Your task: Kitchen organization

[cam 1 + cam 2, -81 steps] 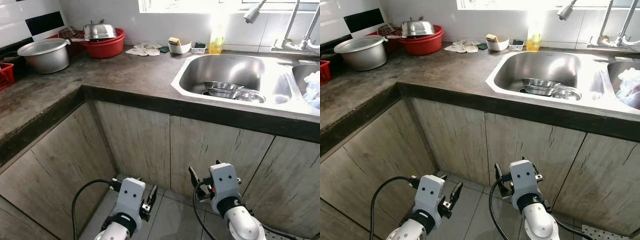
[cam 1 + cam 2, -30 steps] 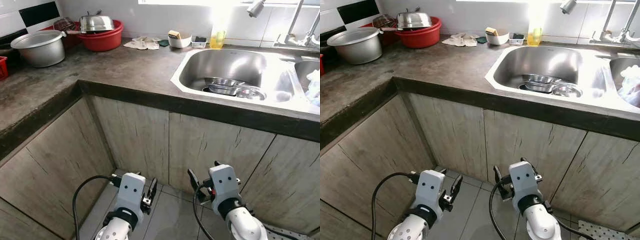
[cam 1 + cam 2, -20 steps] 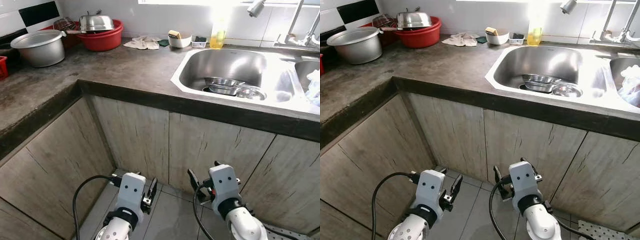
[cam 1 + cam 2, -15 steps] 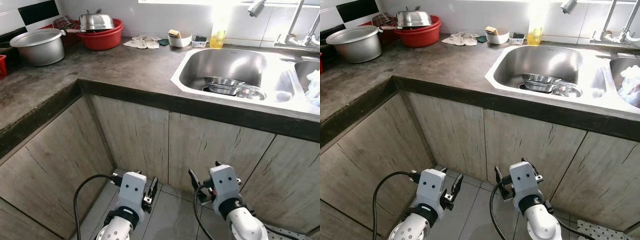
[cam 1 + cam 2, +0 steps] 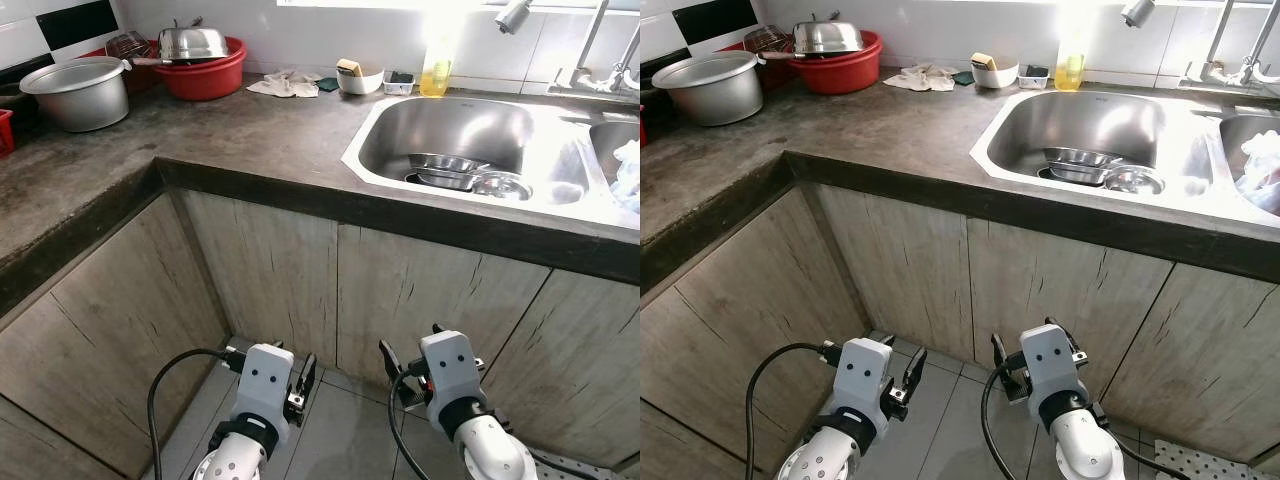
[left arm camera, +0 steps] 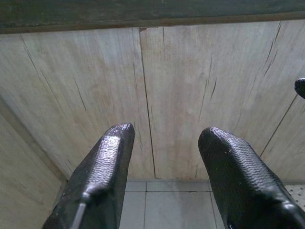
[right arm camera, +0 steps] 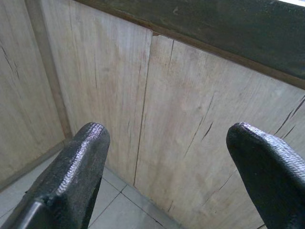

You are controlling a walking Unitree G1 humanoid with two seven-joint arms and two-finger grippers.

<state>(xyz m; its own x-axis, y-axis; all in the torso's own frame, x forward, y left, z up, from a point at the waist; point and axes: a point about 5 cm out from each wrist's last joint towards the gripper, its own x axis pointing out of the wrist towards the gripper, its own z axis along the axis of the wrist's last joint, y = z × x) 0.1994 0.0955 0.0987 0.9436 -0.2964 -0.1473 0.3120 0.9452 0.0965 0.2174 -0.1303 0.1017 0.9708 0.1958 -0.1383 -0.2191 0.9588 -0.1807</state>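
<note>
I see a dark counter [image 5: 250, 120] wrapping the corner, with a pot [image 5: 78, 92], red basin [image 5: 210, 75] and bowls [image 5: 455, 172] in the sink [image 5: 450, 125]. Below, by the wooden cabinets [image 5: 270, 270] over grey tiles [image 5: 340, 435], my left claw [image 6: 162, 143] and right claw [image 7: 167, 152] hang low, both spread open and empty.

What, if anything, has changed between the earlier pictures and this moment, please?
Hardly anything: the head camera has tipped a little, so the whole counter sits slightly differently in the picture. Nothing was taken hold of or let go. The left gripper and right gripper still hang low and open before the cabinet doors, and the metal bowls still lie in the sink.
</note>
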